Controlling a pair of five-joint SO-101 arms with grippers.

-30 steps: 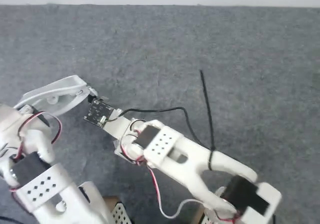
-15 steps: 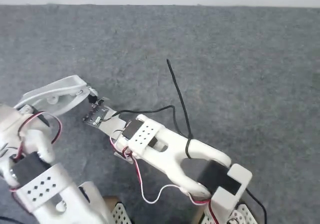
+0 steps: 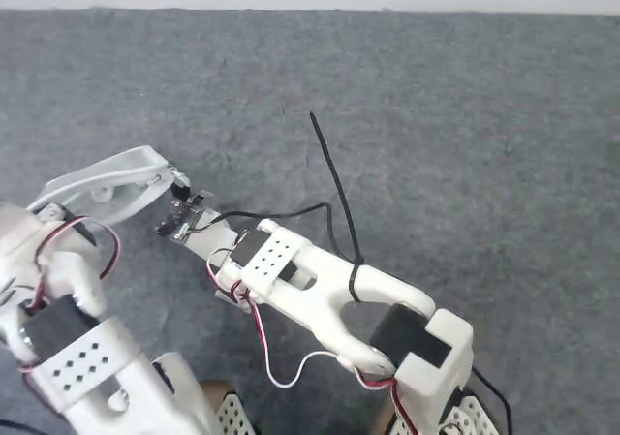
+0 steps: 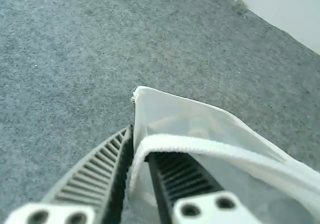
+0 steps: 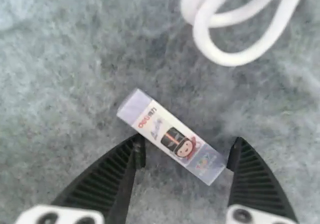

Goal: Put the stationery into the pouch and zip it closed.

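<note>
A small eraser (image 5: 170, 135) in a printed sleeve lies flat on the grey carpet. My right gripper (image 5: 187, 148) is open just above it, one black finger at each side of the eraser's near end, and nothing is gripped. The white see-through pouch (image 4: 210, 134) is held up off the carpet, with my left gripper (image 4: 140, 156) shut on its zipper band near one corner. In the high view the pouch (image 3: 107, 181) is at the left, and the right arm (image 3: 310, 285) stretches toward it with its wrist end right beside the pouch.
A loop of white cable (image 5: 235, 24) lies on the carpet just beyond the eraser. A stiff black tie (image 3: 334, 188) sticks up from the right arm. Grey carpet (image 3: 465, 115) covers the table, open toward the far and right sides.
The right arm has swung to the left, and its wrist end has drawn slightly closer to the pouch. The left arm and the pouch have stayed where they were.
</note>
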